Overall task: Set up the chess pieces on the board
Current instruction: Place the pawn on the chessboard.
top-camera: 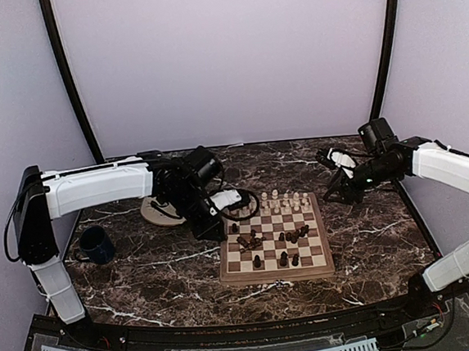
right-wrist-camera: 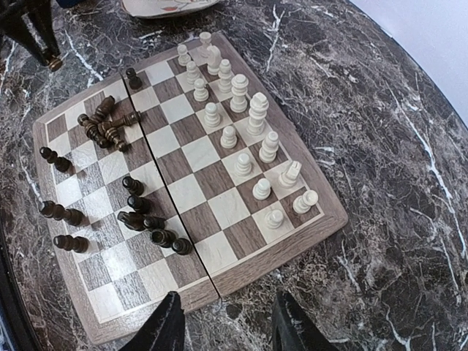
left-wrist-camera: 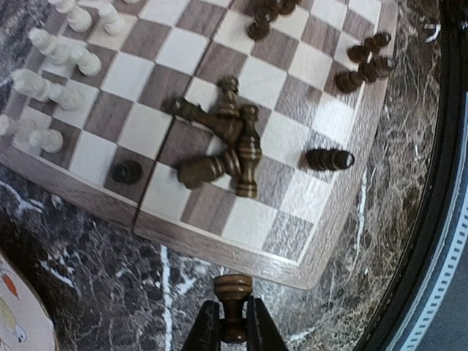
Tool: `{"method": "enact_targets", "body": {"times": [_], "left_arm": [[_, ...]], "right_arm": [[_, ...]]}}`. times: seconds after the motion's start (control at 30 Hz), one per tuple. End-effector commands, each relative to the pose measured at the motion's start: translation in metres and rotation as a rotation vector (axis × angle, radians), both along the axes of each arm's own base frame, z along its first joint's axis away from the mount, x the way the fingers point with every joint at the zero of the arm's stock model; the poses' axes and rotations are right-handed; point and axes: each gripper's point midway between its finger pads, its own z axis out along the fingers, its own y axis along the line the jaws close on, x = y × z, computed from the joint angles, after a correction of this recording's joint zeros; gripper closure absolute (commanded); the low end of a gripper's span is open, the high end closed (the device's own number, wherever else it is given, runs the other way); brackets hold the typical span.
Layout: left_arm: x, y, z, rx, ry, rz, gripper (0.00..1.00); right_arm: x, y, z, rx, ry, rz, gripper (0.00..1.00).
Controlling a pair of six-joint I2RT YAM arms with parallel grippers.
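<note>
The board (top-camera: 276,276) lies mid-table. Pale chess pieces (top-camera: 286,200) stand in two rows along its far side; they also show in the right wrist view (right-wrist-camera: 241,102). Dark chess pieces (top-camera: 251,241) are scattered over the near half. Several lie toppled in a heap (left-wrist-camera: 227,139), and others stand near the board's near edge. My left gripper (left-wrist-camera: 232,333) hovers over the marble just off the board's left edge (left-wrist-camera: 219,252), shut on a dark brown piece (left-wrist-camera: 232,292). My right gripper (right-wrist-camera: 227,322) is open and empty, above the marble off the board's right edge (right-wrist-camera: 292,252).
A dark blue mug (top-camera: 97,245) stands at the left of the marble table. A round cream plate (top-camera: 160,212) lies behind the left gripper, close to the board's far left corner. A black rail (left-wrist-camera: 446,183) runs along the table's near edge.
</note>
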Motion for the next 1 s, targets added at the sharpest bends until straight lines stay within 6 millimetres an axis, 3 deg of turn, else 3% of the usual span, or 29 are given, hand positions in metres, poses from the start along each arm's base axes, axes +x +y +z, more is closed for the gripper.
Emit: {"method": "enact_targets", "body": {"times": [0.0,0.4,0.8,0.97], "left_arm": [[-0.022,0.033,-0.024,0.287,0.038,0.021,0.92],[-0.035,-0.009,-0.041,0.378,-0.006,-0.126,0.91],[-0.036,-0.013,-0.055,0.434,-0.009,-0.144,0.83],[-0.033,-0.016,-0.051,0.425,-0.023,-0.129,0.71]], "right_arm": [[0.007,-0.004,0.000,-0.037,-0.026,-0.021,0.59],[0.004,-0.011,-0.007,-0.052,-0.061,-0.048,0.59],[0.002,-0.010,-0.007,-0.046,-0.066,-0.041,0.58],[0.002,-0.009,-0.008,-0.044,-0.060,-0.039,0.58]]}}
